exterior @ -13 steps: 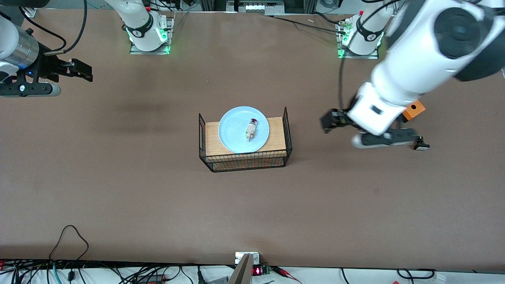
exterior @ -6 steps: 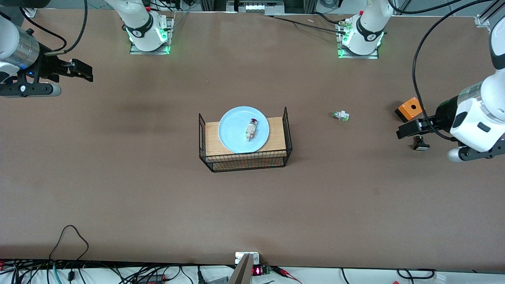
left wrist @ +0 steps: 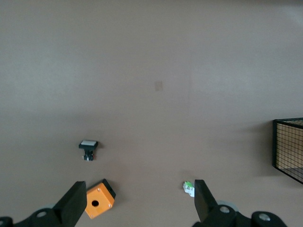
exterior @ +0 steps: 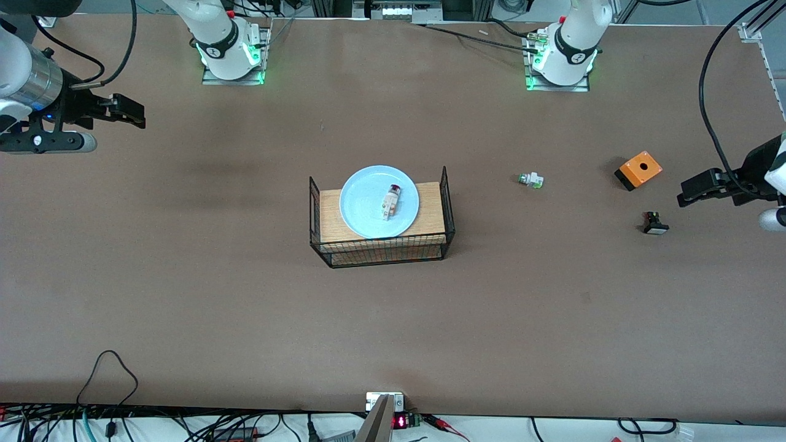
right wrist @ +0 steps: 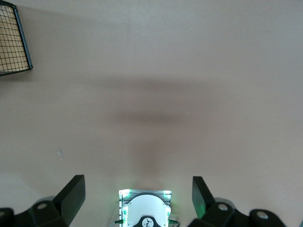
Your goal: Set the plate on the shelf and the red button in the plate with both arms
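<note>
The pale light-blue plate lies on a wooden board in the black wire basket at mid-table. The red button, a small white module with a dark red cap, lies on its side on the plate. My left gripper hangs open and empty at the left arm's end of the table, beside the orange box; the left wrist view shows the gripper with bare table between its fingers. My right gripper is up over the right arm's end, open and empty. In its own view the right gripper frames another arm's base.
An orange box with a hole, a black button with a white face and a white-green module lie toward the left arm's end. The same box, black button, module and a basket corner show in the left wrist view.
The left arm has swung away from near the basket to its own end of the table, uncovering the white-green module. The right arm has barely moved. Plate and button stay put.
</note>
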